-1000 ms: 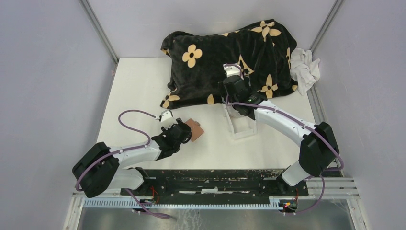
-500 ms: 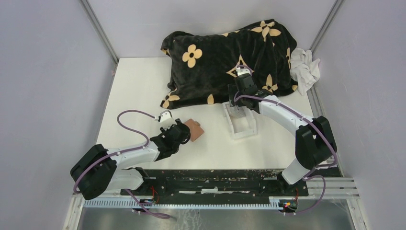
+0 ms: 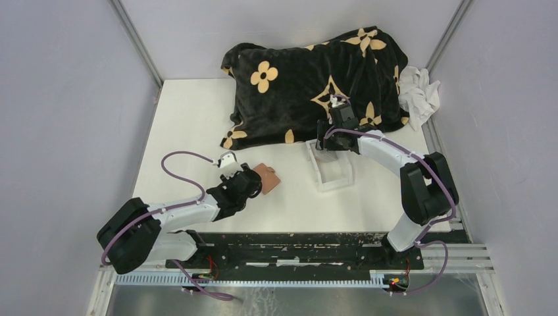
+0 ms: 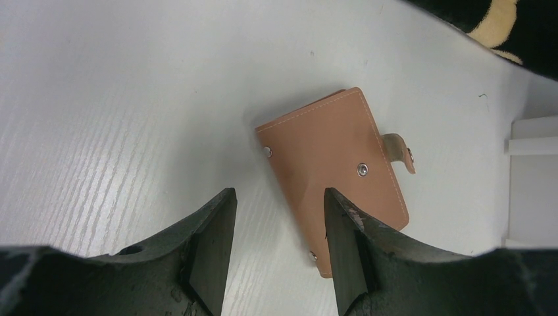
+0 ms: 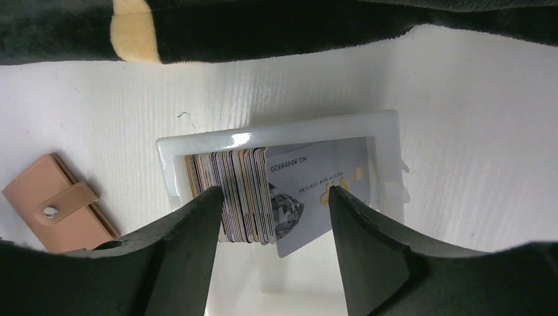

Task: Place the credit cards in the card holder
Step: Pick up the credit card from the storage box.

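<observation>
The tan leather card holder [image 3: 268, 178] lies closed and flat on the white table, also in the left wrist view [image 4: 332, 174] and the right wrist view [image 5: 56, 210]. My left gripper [image 4: 276, 217] is open and empty, its right finger over the holder's near corner. Several credit cards [image 5: 237, 194] stand on edge in a white tray [image 3: 329, 168], one pale blue-grey card [image 5: 316, 187] leaning flat. My right gripper [image 5: 273, 204] is open just above the tray, its fingers either side of the stack.
A black blanket with tan flowers [image 3: 309, 82] covers the back of the table, close behind the tray. A white cloth [image 3: 420, 92] lies at the back right. Grey walls close in both sides.
My right gripper has come down from over the blanket to sit above the tray. The left arm and the card holder have barely moved.
</observation>
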You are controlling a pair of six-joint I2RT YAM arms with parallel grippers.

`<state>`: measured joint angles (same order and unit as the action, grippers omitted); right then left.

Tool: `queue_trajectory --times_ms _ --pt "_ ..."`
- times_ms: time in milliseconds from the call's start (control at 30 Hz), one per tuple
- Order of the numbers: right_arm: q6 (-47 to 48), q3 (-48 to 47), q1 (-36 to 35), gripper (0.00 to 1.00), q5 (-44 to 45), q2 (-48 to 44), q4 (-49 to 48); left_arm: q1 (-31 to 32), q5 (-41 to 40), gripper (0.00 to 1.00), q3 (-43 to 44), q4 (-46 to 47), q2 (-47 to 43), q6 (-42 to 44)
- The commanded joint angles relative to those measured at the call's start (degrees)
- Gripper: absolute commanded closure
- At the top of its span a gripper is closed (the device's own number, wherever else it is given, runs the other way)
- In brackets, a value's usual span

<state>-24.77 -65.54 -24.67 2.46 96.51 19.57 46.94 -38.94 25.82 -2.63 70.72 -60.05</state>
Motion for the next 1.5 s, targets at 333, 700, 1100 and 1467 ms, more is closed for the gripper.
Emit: queue_trajectory --times_ms 333,700,1100,1467 --pt "-7.2 3.5 3.0 0.45 -10.8 0.8 -7.3 -0.3 -1.7 0.41 -0.4 3.0 1.6 2.3" --pt "-8.1 3.1 3.0 0.52 -12.2 -2.6 -6.6 -0.3 -1.2 0.41 -0.5 3.8 2.4 2.1" --pt "-8.8 3.0 3.0 0.61 -13.2 -3.9 -6.6 -0.3 -0.8 0.41 -1.2 4.6 2.5 1.9" --pt "-4.7 0.2 0.2 0.67 -6.7 -5.8 -0.8 -0.3 -0.5 0.41 -1.3 5.4 2.8 1.8"
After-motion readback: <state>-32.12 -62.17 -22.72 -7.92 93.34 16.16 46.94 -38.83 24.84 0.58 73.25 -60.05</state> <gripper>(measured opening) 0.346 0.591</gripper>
